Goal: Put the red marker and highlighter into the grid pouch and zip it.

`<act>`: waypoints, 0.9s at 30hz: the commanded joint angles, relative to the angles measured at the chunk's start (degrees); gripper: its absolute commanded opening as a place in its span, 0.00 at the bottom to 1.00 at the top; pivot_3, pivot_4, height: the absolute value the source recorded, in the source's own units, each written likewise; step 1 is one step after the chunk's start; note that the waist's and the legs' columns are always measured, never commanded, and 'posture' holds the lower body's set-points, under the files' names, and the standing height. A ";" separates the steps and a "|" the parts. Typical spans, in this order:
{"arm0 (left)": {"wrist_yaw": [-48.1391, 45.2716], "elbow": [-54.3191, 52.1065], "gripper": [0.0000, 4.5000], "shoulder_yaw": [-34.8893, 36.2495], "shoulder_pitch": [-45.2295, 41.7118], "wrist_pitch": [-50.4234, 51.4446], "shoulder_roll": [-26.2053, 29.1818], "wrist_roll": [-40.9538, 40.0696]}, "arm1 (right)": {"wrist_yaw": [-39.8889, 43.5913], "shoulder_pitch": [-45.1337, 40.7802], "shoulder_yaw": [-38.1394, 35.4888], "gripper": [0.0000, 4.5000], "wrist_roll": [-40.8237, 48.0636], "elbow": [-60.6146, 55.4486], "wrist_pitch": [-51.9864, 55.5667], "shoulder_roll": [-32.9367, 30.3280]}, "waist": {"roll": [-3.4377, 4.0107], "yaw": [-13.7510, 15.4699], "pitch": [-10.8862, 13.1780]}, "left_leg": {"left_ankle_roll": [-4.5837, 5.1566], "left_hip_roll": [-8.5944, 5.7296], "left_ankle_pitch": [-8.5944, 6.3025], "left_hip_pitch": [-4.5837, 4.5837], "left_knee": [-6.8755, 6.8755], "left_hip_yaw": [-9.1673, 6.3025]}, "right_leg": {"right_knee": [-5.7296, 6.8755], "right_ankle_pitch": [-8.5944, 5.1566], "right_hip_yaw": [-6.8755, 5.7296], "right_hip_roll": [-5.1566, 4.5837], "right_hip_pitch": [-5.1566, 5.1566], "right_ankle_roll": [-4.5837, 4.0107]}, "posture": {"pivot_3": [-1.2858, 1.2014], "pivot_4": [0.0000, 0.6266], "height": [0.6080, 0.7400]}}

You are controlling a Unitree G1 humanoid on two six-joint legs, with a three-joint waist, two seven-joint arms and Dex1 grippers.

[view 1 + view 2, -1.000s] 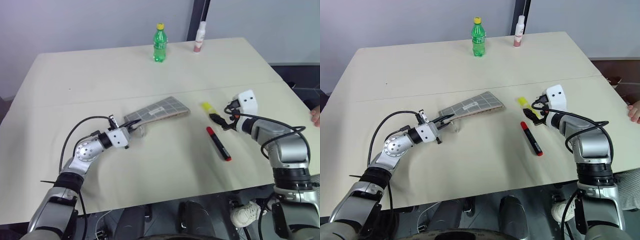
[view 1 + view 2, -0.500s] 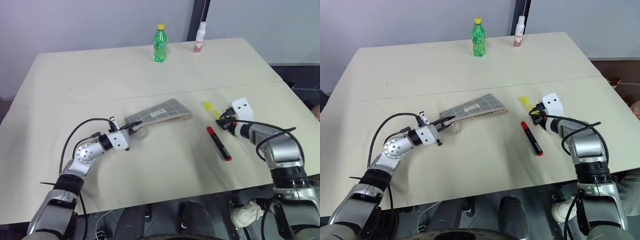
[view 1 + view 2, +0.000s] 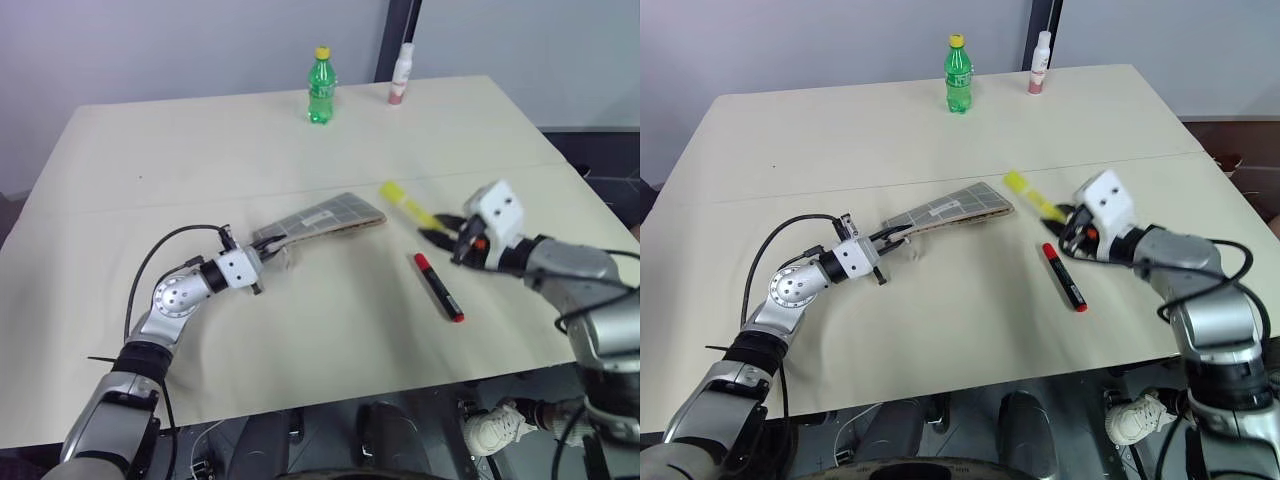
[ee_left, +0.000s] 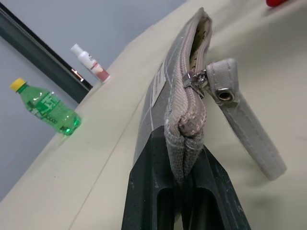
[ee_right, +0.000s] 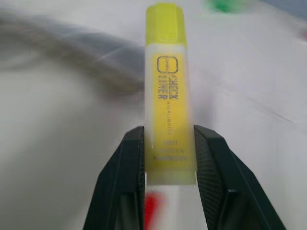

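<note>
The grey grid pouch (image 3: pixel 322 219) is held up by its near end, its far end resting on the table. My left gripper (image 3: pixel 262 250) is shut on that end, beside the zipper slider (image 4: pixel 197 79); the mouth gapes open further along. My right gripper (image 3: pixel 440 232) is shut on the yellow highlighter (image 3: pixel 404 205), lifted above the table just right of the pouch's far end and pointing towards it. In the right wrist view the highlighter (image 5: pixel 169 96) sits squarely between the black fingers (image 5: pixel 125 167). The red marker (image 3: pixel 438 287) lies flat on the table below the right gripper.
A green bottle with a yellow cap (image 3: pixel 319 86) and a small white-and-pink bottle (image 3: pixel 400 76) stand at the table's far edge. A grey wrist strap (image 4: pixel 247 123) hangs from the pouch's zipper. The cream table (image 3: pixel 200 150) spreads wide around the pouch.
My right gripper closed on the highlighter, lifted it off the table and carried it left towards the pouch. The left gripper kept holding the pouch's end.
</note>
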 commanded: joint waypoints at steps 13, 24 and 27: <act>-1.57 -0.69 0.00 0.89 -2.09 -0.95 -1.05 -1.80 | -4.21 -4.75 7.56 0.19 -7.42 4.03 -4.73 1.48 | -0.01 0.13 0.01 | 0.00 -0.02 0.00 -0.02 0.04 0.04 | -0.03 0.02 -0.01 -0.07 -0.02 -0.05 | 0.52 0.24 1.00; -4.36 -2.97 0.00 -1.85 -1.71 -5.18 1.47 1.26 | -1.10 -9.82 13.90 0.19 -14.48 5.91 -7.89 -0.89 | -0.01 -0.02 0.02 | 0.00 -0.01 0.00 -0.02 0.04 0.06 | -0.02 0.10 -0.01 -0.04 -0.06 0.10 | 0.52 0.24 1.00; -6.46 -2.65 0.00 -2.59 -3.41 -5.46 1.58 0.55 | 0.44 -14.56 18.04 0.19 -18.13 7.13 -9.36 -1.43 | -0.01 0.03 0.02 | -0.01 -0.01 0.00 -0.03 0.03 0.07 | -0.02 0.01 -0.01 -0.05 -0.08 -0.08 | 0.52 0.24 1.00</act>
